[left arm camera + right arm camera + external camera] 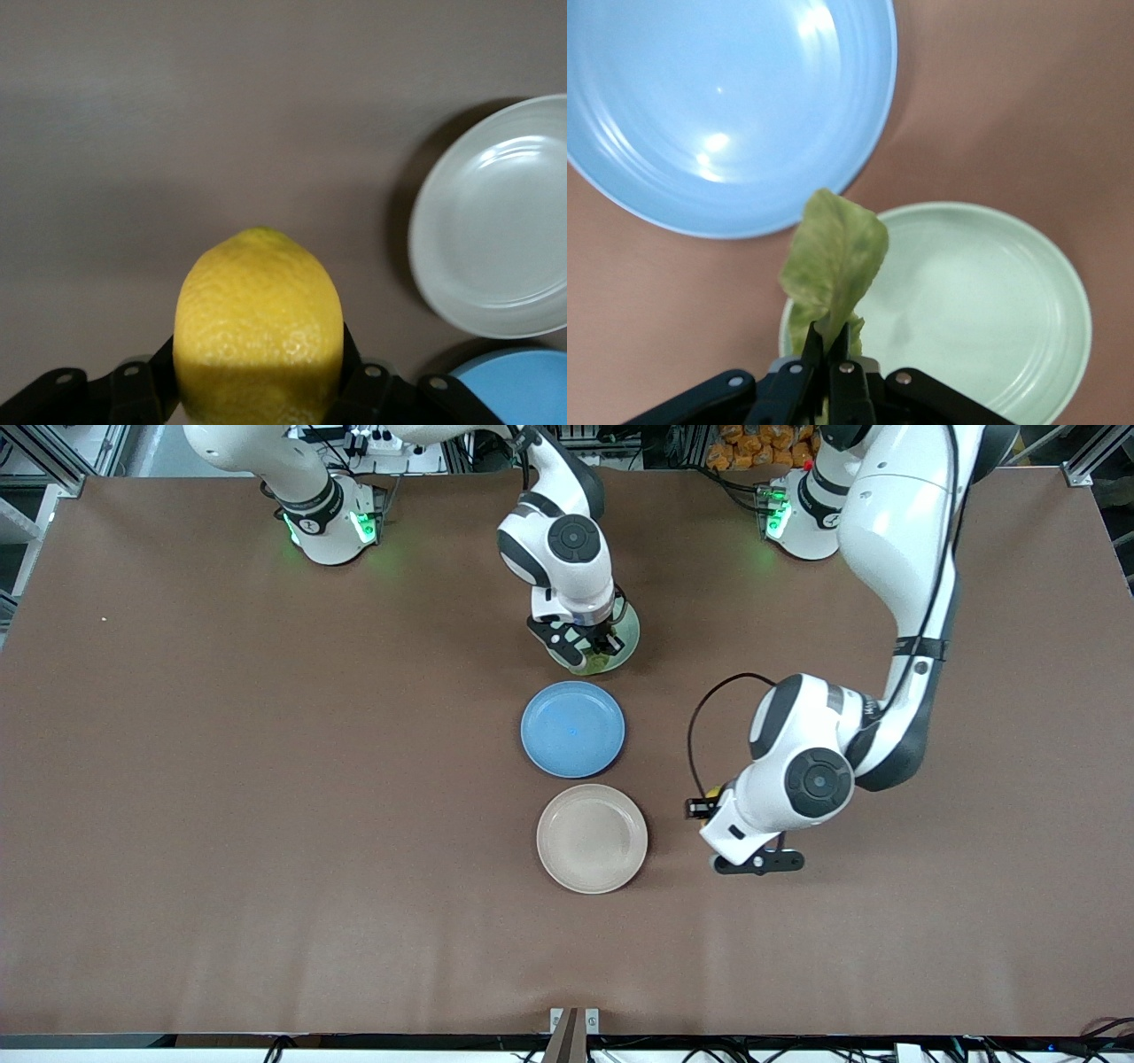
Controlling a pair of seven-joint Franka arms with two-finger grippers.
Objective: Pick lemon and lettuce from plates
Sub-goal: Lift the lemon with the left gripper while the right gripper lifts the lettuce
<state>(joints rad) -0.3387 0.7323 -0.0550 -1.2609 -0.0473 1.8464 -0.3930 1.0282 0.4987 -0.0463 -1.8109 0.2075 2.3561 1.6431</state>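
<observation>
**A:** Nearest the table's front edge, what sits there?

**B:** The beige plate [592, 838], bare, about midway between the 2 ends of the table. Just beside it, toward the left arm's end, the left gripper [709, 821] hangs over the brown table [266, 824] with its fingers clamped on the lemon [259, 326].

**A:** Does the front view show that grip?

**B:** Barely. There the arm's wrist covers the fruit, and only a sliver of yellow [706, 825] peeks out at the wrist's edge. The left wrist view shows what the front cannot: the lemon fills the space between the 2 fingers, nubby end pointing away from the gripper, above bare tabletop, with the beige plate [496, 221] off to one side.

**A:** And farther from the camera?

**B:** The blue plate [572, 729] comes next, also bare. After it, toward the edge where the bases stand, is the mint green plate [625, 638], half hidden under the right gripper [595, 652].

**A:** What does that one hold?

**B:** Its fingers are pinched together on the stem end of the lettuce [831, 266]. The right wrist view shows the leaf lifted off the mint green plate [983, 301], rising from the fingertips and leaning toward the blue plate [718, 106]. In the front view, only a scrap of green [601, 662] shows below the gripper.
</observation>
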